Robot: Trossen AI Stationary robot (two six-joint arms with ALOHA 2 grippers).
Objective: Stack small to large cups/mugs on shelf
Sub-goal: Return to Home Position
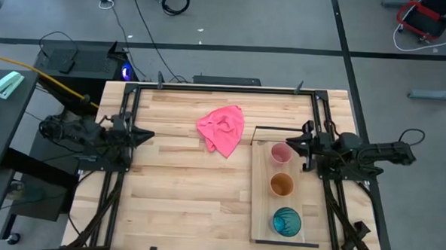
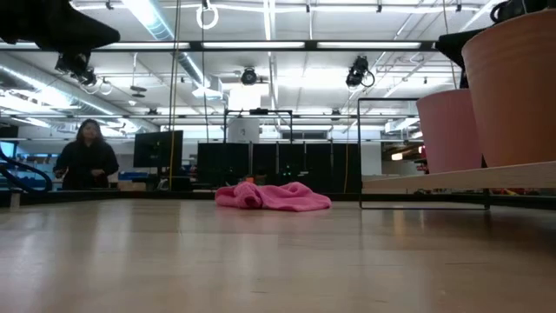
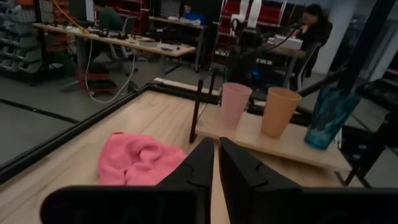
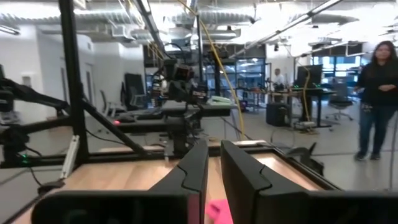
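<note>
jaws closed and empty on left gripper, part open and empty on right gripper.
homing is judged in hand; cups are lined on shelf, not nested, so a fresh grip is needed.

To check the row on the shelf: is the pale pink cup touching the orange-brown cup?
Apart. The high view shows a strip of bare shelf between the pale pink cup and the orange-brown cup.

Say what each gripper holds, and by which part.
Nothing is held. The left gripper and right gripper are empty; the pink cup, orange cup and teal cup stand on the shelf.
</note>
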